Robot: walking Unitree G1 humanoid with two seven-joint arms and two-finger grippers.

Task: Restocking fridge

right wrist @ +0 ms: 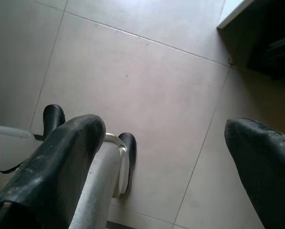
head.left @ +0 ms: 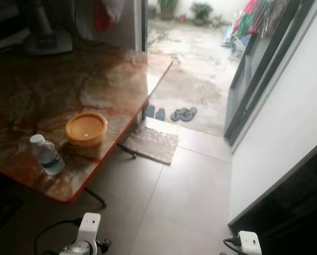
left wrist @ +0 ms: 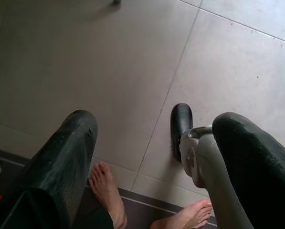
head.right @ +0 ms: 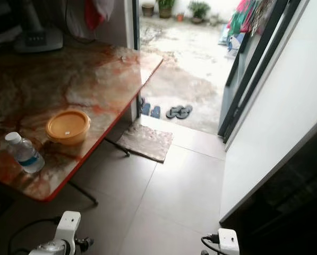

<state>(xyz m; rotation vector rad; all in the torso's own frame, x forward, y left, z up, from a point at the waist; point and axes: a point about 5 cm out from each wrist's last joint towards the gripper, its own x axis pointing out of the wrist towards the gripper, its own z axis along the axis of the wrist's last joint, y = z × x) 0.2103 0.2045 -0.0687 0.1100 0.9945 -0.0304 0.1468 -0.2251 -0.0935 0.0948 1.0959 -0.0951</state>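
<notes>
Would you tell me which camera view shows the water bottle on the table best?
The left eye view: the water bottle stands whole, clear of the frame edge, beside the orange lidded container. The right eye view shows it closer to the frame's edge. Both wrist views look at floor tiles.

A clear plastic water bottle with a white cap and blue label stands upright near the marble table's front edge. Just beside it sits a round orange lidded container.
</notes>
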